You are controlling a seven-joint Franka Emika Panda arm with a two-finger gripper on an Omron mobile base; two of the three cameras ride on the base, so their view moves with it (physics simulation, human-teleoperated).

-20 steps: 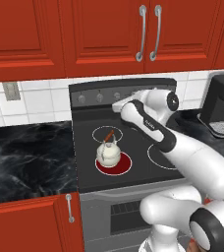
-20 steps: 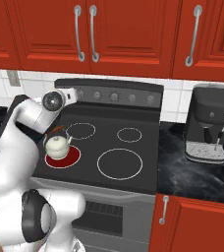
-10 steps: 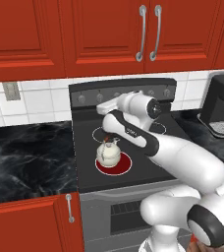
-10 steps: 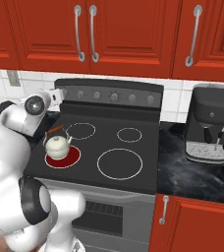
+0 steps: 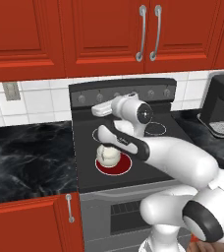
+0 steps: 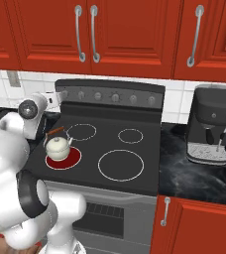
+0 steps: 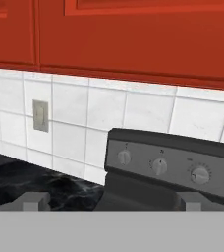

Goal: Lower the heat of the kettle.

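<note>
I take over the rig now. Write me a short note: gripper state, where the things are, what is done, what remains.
Gripper: open, holding nothing, facing the left end of the stove's control panel from a short way off.
Kettle: upright on the glowing red front-left burner.
Done: the hand is aimed toward the knobs.
Left: no knob is touched yet; reach the knob for that burner and turn the heat down.

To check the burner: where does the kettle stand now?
The kettle stands on the glowing red front-left burner of the stove.
</note>
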